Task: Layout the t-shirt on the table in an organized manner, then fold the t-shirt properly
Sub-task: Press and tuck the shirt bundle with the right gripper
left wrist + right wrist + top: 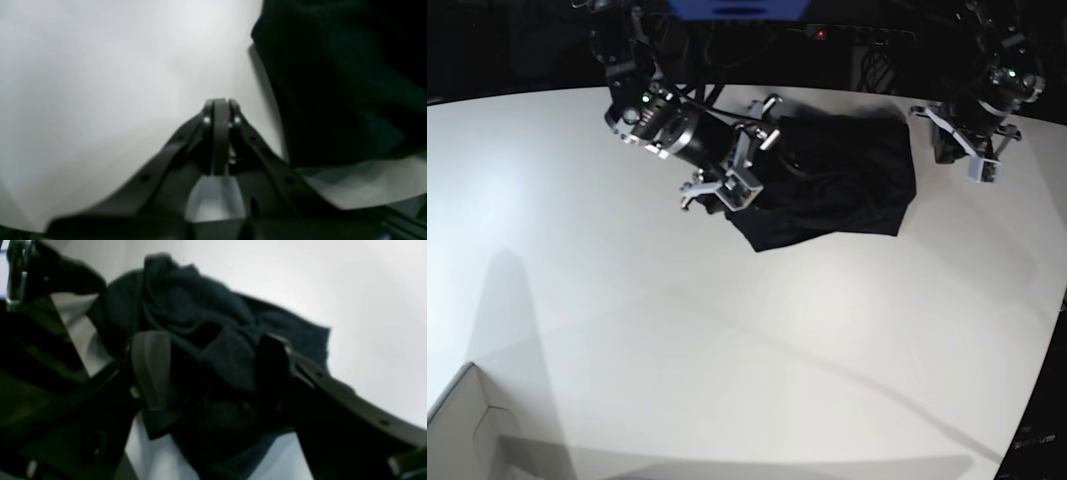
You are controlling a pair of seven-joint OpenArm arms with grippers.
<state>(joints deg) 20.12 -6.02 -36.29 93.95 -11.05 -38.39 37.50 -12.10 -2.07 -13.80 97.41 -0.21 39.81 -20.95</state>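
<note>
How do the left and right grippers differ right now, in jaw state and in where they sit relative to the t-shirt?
The left gripper has its jaws pressed shut with nothing between them; the right gripper stands wide open. The left gripper sits over bare table, beside the t-shirt and apart from it; the right gripper is at the bunched cloth, its fingers straddling a fold. Whether it touches the fabric is unclear. Neither holds the shirt.

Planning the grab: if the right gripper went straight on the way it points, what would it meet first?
Most likely the t-shirt: the right gripper has its jaws open, with bunched black fabric filling the gap. Depth is unclear, so contact can't be confirmed.
</note>
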